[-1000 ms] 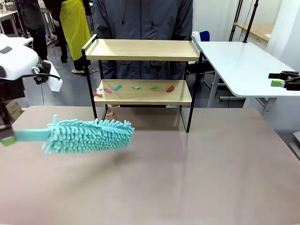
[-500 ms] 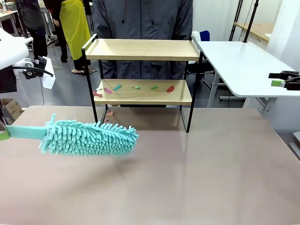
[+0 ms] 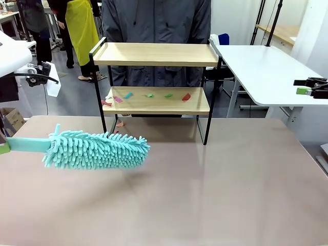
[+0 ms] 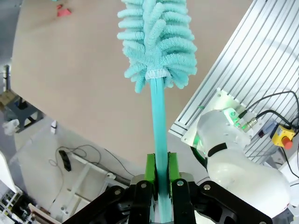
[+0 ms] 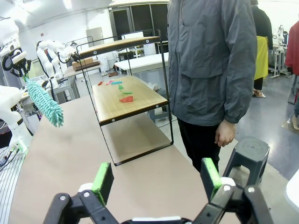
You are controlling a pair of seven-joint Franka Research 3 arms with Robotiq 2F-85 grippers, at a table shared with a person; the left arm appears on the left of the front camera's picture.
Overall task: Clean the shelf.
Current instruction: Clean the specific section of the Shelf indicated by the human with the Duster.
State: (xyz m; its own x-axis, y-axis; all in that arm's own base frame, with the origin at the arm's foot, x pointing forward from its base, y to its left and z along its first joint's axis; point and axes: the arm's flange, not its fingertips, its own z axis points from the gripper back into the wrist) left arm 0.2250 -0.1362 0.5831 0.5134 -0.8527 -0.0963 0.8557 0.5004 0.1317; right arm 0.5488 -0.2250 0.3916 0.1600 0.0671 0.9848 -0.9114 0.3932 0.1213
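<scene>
The shelf [image 3: 154, 54] stands at the far middle of the brown table, with several small coloured scraps [image 3: 148, 95] on its lower board [image 3: 169, 106]. My left gripper [image 4: 160, 164] is shut on the teal handle of a fluffy teal duster [image 3: 97, 149]. The duster hangs level above the table's left part, its head pointing right, in front of the shelf's left leg. My right gripper [image 5: 156, 179] is open and holds nothing, off the table's right side [image 3: 308, 88]. In the right wrist view, the shelf [image 5: 126, 95] is ahead and the duster [image 5: 44, 100] far left.
A person in a grey jacket [image 3: 154, 20] stands right behind the shelf. A white table [image 3: 266, 72] sits at the right. Red scraps [image 4: 63, 11] lie on the table beyond the duster's tip. A black stool [image 5: 247, 154] stands beside the person.
The duster has barely moved. My left arm has barely moved. The right gripper has not moved.
</scene>
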